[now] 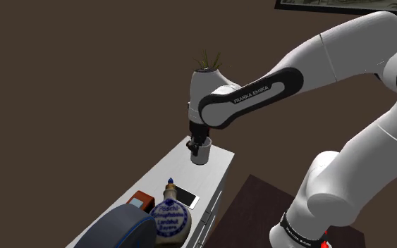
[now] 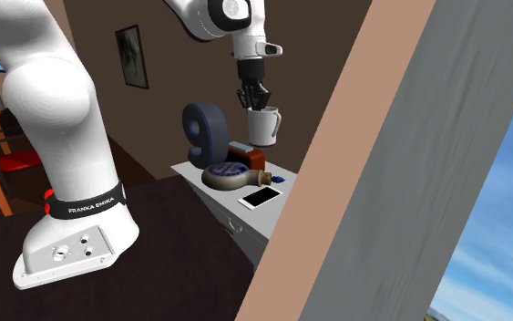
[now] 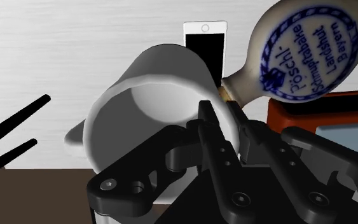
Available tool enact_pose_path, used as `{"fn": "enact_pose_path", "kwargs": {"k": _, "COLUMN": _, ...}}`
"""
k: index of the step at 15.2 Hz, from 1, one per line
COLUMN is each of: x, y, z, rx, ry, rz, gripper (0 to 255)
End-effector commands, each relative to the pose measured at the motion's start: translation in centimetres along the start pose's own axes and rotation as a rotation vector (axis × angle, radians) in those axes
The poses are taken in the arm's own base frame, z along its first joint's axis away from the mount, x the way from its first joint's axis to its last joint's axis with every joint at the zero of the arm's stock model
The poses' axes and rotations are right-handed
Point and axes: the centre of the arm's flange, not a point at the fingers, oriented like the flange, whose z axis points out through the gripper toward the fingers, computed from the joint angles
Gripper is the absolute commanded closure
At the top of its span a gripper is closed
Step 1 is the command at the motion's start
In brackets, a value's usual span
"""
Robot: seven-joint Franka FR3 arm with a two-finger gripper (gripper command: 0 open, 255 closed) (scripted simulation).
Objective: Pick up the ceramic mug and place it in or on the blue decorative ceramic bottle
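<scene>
My pincer (image 3: 225,118) is clenched on the rim of the mug (image 3: 152,89), one finger inside the wall and one outside. The mug is plain glossy white, wide-mouthed and empty, with a looped handle that stands out on the second exterior view's right. It hangs from me slightly tilted and seems clear of the white table (image 1: 220,163). Below it lies a black-screened white phone (image 3: 205,51). Just beside the phone lies the bottle (image 3: 304,54), a cream round flask with blue lettering and a brown neck. An orange-red box (image 3: 311,118) sits next to it.
</scene>
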Motion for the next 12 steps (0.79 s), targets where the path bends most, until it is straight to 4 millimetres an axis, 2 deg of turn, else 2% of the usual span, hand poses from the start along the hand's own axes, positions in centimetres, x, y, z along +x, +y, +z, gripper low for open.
{"fn": "enact_pose_path", "kwargs": {"k": 1, "x": -0.2, "y": -2.9, "z": -0.4, "rx": -0.001, "ry": 0.0, "rz": 0.002, "gripper": 255}}
{"fn": "enact_pose_path", "kwargs": {"k": 11, "x": -0.2, "y": -16.0, "z": -2.3, "rx": -0.001, "ry": 0.0, "rz": 0.002, "gripper": 255}}
{"fn": "enact_pose_path", "kwargs": {"k": 12, "x": -0.3, "y": -16.8, "z": -2.4, "rx": -0.001, "ry": 0.0, "rz": 0.002, "gripper": 255}}
